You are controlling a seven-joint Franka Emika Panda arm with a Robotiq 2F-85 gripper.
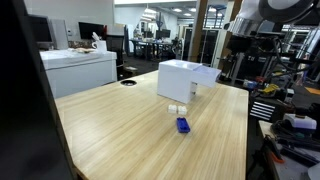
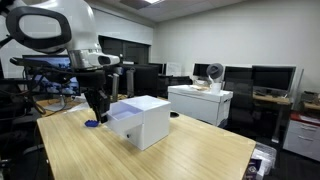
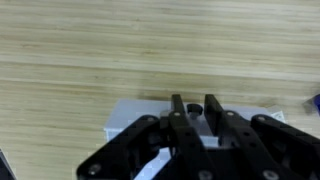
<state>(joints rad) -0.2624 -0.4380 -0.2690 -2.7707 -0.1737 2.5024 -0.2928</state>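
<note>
My gripper hangs over the near edge of a white box on the wooden table. Its two fingers are drawn close together, with a small dark round knob on the box showing between the tips. In both exterior views the white box stands mid-table. The gripper is at the box's side, well above the tabletop. A small blue object lies on the table close to the box. It shows at the right edge of the wrist view.
The wooden table has a round cable hole near its far edge. Two small white pieces lie near the box. White cabinets, desks with monitors and chairs surround the table.
</note>
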